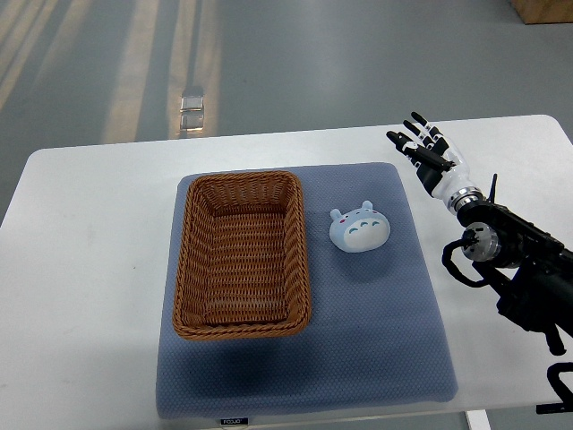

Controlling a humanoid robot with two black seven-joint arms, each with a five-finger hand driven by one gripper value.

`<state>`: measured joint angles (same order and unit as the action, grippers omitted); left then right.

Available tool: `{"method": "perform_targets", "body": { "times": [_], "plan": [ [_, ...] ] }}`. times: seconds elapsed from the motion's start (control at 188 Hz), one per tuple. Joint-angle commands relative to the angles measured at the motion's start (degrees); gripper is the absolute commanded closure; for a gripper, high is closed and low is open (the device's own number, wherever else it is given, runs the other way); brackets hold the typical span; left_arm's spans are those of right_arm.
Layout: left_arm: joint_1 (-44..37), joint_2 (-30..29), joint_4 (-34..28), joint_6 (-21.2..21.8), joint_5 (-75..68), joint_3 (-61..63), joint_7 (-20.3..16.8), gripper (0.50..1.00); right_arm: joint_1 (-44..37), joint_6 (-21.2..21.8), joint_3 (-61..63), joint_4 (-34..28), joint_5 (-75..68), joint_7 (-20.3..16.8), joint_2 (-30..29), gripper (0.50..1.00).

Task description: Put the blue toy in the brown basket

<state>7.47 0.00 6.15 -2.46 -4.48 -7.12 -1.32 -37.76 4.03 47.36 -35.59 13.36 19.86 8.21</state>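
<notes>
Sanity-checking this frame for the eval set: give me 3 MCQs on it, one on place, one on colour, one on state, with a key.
1. Where does the blue toy lie?
A. inside the basket
B. on the grey mat, right of the basket
C. on the bare table, off the mat

2. What colour is the basket?
A. brown
B. white
C. green

3. What is the right hand doing?
A. gripping the toy
B. open, holding nothing
C. resting inside the basket

Key:
1 B: the toy sits on the mat beside the basket's right wall.
2 A: its wicker weave is brown.
3 B: its fingers are spread over the table, clear of the toy.
</notes>
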Motion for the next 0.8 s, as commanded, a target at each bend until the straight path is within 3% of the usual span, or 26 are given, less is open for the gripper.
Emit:
{"method": "perform_targets", "body": {
  "times": [0.0, 0.797],
  "plan": [
    [0.0, 0.0, 0.0, 0.0, 0.0, 0.0, -0.1, 0.5, 0.0, 0.2, -0.1, 0.0, 0.0, 0.0, 0.1, 0.587],
    [0.0, 0.0, -0.1, 0.0, 0.0, 0.0, -0.3, 0.5, -0.1, 0.4, -0.3, -0.2, 0.2, 0.1, 0.3, 0.587]
  ]
}}
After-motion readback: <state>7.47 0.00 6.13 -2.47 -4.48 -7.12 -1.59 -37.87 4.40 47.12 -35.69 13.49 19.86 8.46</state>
